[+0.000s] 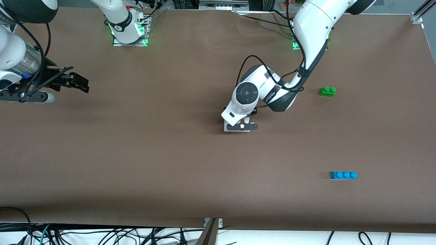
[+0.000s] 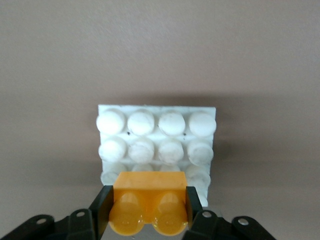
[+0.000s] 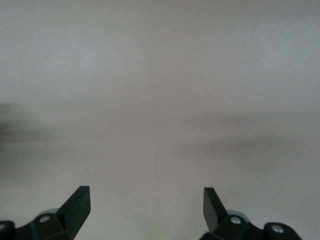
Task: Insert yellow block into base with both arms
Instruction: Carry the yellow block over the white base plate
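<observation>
Yellow block sits clamped in left end effector above base; right end effector spread, waiting.

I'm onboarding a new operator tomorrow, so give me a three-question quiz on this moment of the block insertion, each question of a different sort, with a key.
1. True or false: the left gripper is shut on the yellow block.
2. Multiple choice: the right gripper is
A) holding the base
B) open over bare table toward the right arm's end
C) shut on the green brick
3. Fill in: of the green brick and the blue brick, the ____ one lies nearer the front camera.

Key:
1. True; the left wrist view shows the block between the fingers, over the base.
2. B
3. blue
</observation>
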Robot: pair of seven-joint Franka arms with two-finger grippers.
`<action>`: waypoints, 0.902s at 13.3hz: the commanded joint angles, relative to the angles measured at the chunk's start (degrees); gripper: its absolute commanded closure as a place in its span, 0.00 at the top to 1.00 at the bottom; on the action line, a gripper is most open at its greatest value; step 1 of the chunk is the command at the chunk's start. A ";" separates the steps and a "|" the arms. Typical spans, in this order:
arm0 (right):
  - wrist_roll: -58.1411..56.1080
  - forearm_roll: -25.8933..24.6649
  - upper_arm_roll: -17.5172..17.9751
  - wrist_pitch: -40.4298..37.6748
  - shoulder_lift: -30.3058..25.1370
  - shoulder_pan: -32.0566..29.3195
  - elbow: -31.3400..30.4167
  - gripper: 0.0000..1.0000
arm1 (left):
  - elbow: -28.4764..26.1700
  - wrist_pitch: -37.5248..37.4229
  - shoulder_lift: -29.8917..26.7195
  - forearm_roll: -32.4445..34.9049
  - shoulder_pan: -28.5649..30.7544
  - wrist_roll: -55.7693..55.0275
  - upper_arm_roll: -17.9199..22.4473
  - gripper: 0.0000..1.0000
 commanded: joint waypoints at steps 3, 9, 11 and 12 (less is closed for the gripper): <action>0.59 -0.10 0.27 -1.16 0.26 -0.29 0.98 1.00 | -4.44 6.57 -0.15 1.98 -0.26 -1.49 0.91 0.26; 0.59 -0.10 0.27 -1.16 0.34 -0.29 0.98 1.00 | -4.80 7.12 -0.15 3.39 -0.26 -2.36 1.09 0.35; 0.50 -0.10 0.27 -1.16 0.34 -0.29 1.07 1.00 | -4.72 6.86 -0.58 3.30 -0.17 -3.41 0.92 1.00; 0.59 -0.10 0.18 -1.16 0.34 -0.29 1.07 1.00 | -4.54 6.33 -1.28 3.22 0.00 -3.59 0.91 1.00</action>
